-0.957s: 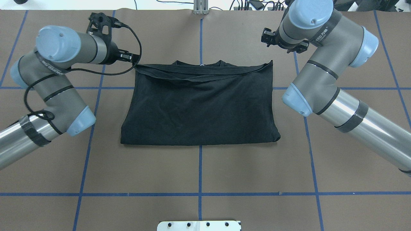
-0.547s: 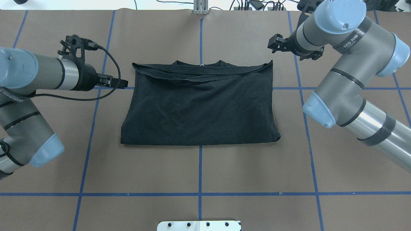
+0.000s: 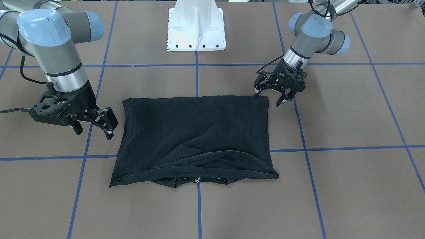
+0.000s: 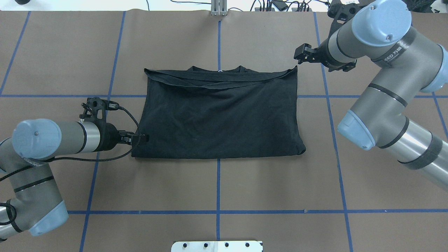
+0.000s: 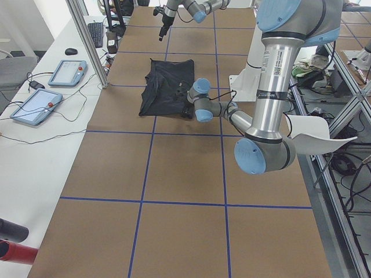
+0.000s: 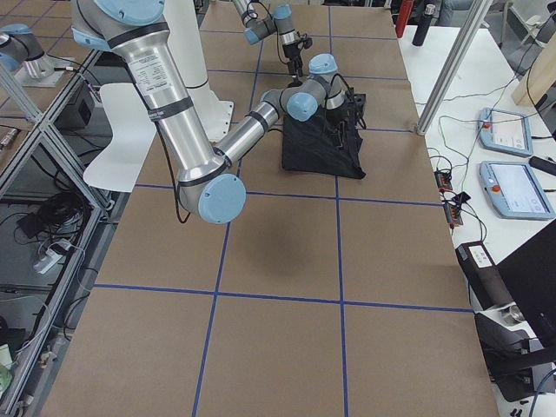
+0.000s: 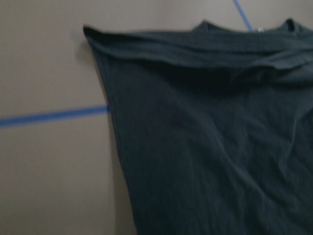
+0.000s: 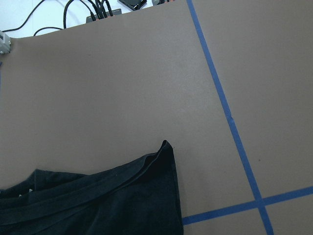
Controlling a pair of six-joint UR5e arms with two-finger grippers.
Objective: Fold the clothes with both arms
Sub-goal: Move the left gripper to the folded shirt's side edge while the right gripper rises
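The black T-shirt (image 4: pixel 218 119) lies folded into a rectangle on the brown table, also seen in the front view (image 3: pixel 196 132). Its collar (image 4: pixel 218 70) is at the far edge; the graphic is hidden. My left gripper (image 4: pixel 142 138) is open and empty at the shirt's near-left corner; the front view shows its fingers spread (image 3: pixel 266 100) over that corner. My right gripper (image 4: pixel 299 54) is open and empty, just beyond the far-right corner and raised above the table (image 3: pixel 93 134). The left wrist view shows the shirt's left edge (image 7: pixel 205 147); the right wrist view shows its far-right corner (image 8: pixel 146 196).
The white bolted pedestal (image 3: pixel 196 26) stands at the robot's side of the table (image 4: pixel 217 246). Blue tape lines (image 4: pixel 218 182) cross the brown surface. Cables (image 4: pixel 280 5) lie past the far edge. Tablets (image 5: pixel 66 72) sit on a side table.
My left gripper has moved from the shirt's far-left corner along its left edge to the near-left corner. My right arm has drawn slightly outward to the right. The shirt has not moved.
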